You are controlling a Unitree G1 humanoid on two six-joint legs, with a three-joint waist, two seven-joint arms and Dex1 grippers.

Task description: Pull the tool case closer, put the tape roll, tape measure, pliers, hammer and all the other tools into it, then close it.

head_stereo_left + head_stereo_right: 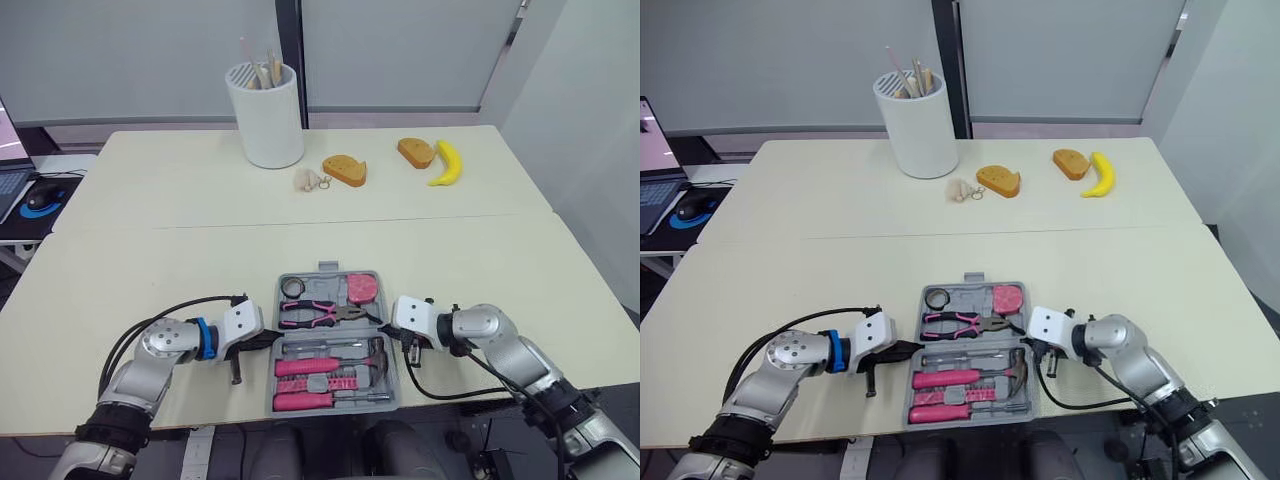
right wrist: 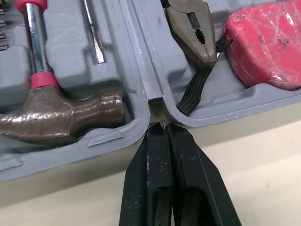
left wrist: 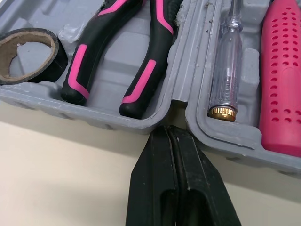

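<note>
Closing stage, by the look of it; tool case (image 1: 325,284) lying open and flat on the table (image 1: 200,250) at its near edge, between the two arms; tape roll (image 3: 26,54), pliers (image 1: 320,313) and tape measure (image 2: 265,42) seated in the far half, hammer (image 2: 61,113) and pink-handled screwdriver (image 1: 305,401) in the near half.

Left gripper (image 3: 168,134) with jaws pressed together on nothing, tips at the hinge notch on the case's left side; right gripper (image 2: 162,128) likewise closed and empty, at the matching notch on the right.

Next, probably: fold one half over onto the other; little leverage from the hinge, so better a purchase on an outer rim; mind the black strap (image 2: 197,92) by the pliers' nose, liable to catch in the seam.
</note>
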